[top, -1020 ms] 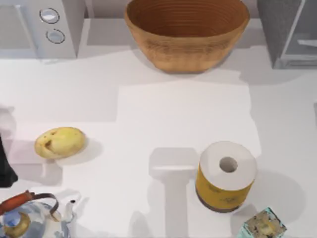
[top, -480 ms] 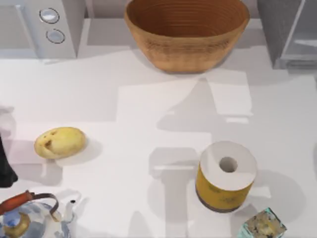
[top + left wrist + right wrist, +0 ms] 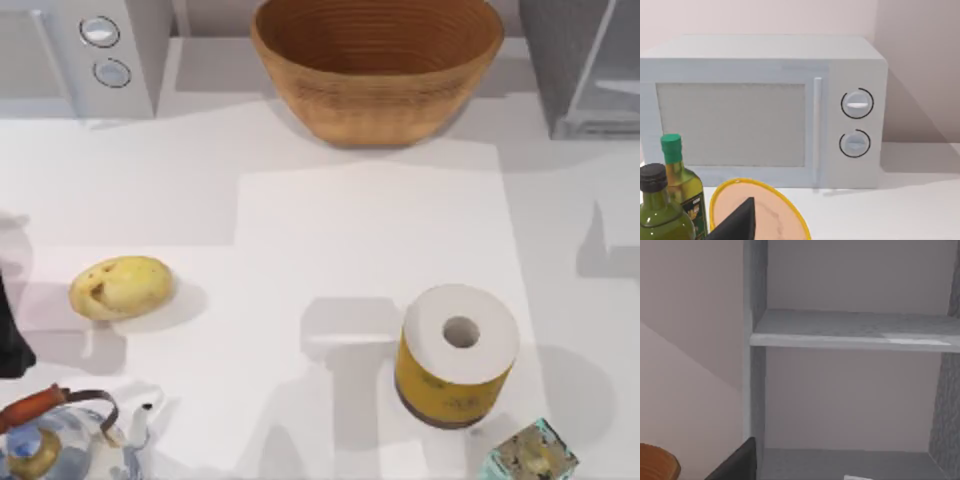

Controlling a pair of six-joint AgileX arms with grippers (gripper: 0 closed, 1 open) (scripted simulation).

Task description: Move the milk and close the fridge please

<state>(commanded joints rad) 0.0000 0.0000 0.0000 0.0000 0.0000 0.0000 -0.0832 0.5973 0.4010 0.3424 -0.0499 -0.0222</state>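
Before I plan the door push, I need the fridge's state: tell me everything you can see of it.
The fridge stands at the table's far right corner, a plain grey box-shaped cabinet, matte. It is open: the right wrist view looks into its bare interior, with a pale shelf across the middle, a grey side wall and a grey floor. Nothing touches it.

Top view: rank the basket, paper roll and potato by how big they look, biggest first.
1. Basket, by far the largest.
2. Paper roll, though it stands taller and nearer the camera.
3. Potato, the smallest.
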